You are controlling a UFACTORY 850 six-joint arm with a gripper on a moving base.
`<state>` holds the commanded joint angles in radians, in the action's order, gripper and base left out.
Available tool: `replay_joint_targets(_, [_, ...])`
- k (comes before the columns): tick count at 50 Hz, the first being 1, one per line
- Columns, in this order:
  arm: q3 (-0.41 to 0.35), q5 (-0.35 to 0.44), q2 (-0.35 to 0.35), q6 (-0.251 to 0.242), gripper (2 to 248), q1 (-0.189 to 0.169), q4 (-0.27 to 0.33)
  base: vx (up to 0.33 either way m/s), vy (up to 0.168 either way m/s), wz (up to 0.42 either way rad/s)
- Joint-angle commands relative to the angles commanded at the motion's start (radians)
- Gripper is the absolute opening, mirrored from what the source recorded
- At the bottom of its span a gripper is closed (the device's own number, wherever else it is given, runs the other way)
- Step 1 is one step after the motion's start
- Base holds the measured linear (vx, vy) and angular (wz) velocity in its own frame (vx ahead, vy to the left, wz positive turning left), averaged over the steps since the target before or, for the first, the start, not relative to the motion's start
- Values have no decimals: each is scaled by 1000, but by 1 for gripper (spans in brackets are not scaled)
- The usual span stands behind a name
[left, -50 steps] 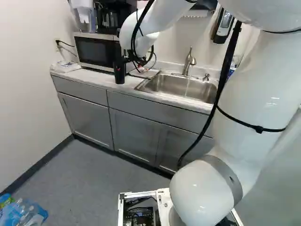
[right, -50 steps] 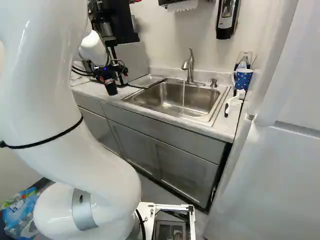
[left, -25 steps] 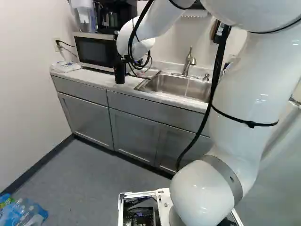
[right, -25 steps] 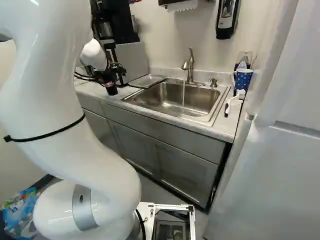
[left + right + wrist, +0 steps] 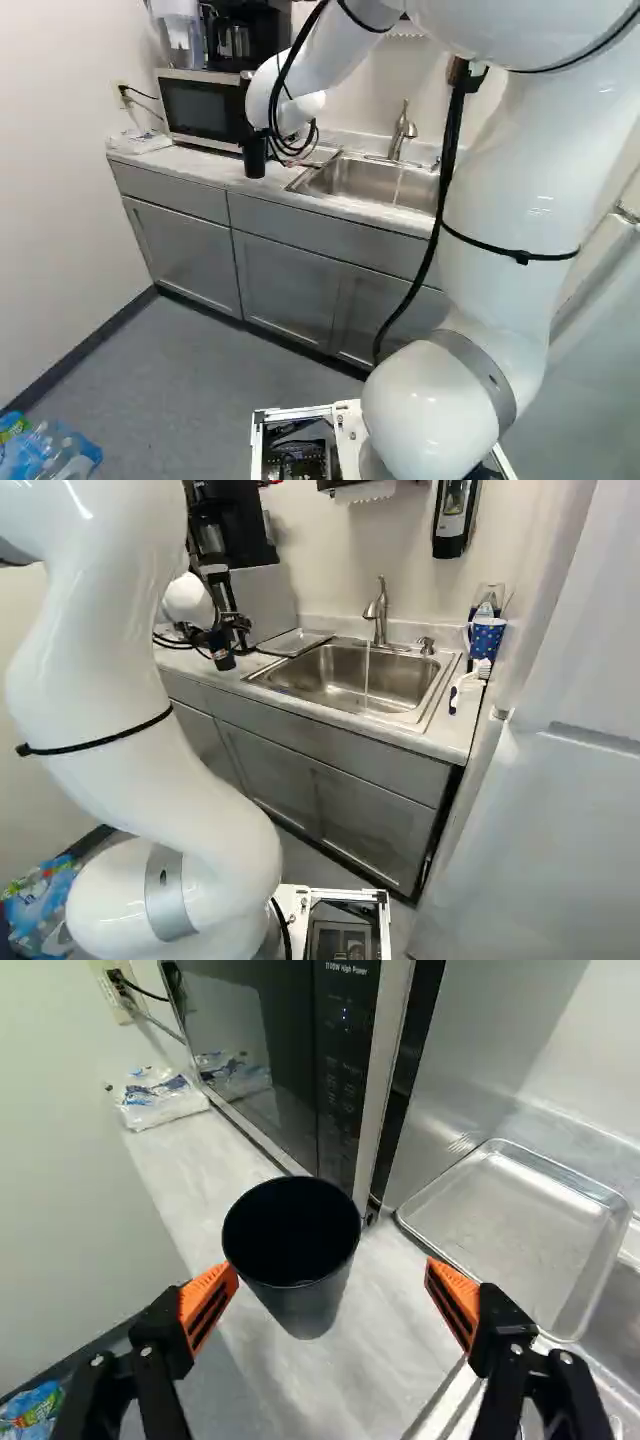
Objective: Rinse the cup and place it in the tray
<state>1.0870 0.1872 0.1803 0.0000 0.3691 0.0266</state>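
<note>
Wrist view: our tool is released, fingers apart; cup just ahead, ungripped, upright near the front edge of the counter, by the microwave. Water runs into the sink. Tray lies beside the sink's left edge, cup outside it. Our call: approach nearly done; grasping, rinsing, placing all left.
</note>
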Motion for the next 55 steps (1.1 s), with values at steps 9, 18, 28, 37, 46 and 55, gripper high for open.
replay_joint_targets(9, [-4,50,14,0,247,3,0,0,0,0])
replay_joint_targets(18, [-9,100,27,0,247,6,0,0,0,0])
replay_joint_targets(28, [-16,156,41,0,247,8,0,0,0,0])
replay_joint_targets(37, [-22,206,53,0,247,9,0,0,0,0])
replay_joint_targets(46, [-31,253,63,0,247,10,0,0,0,0])
replay_joint_targets(55, [-48,283,66,0,247,13,0,0,0,0])
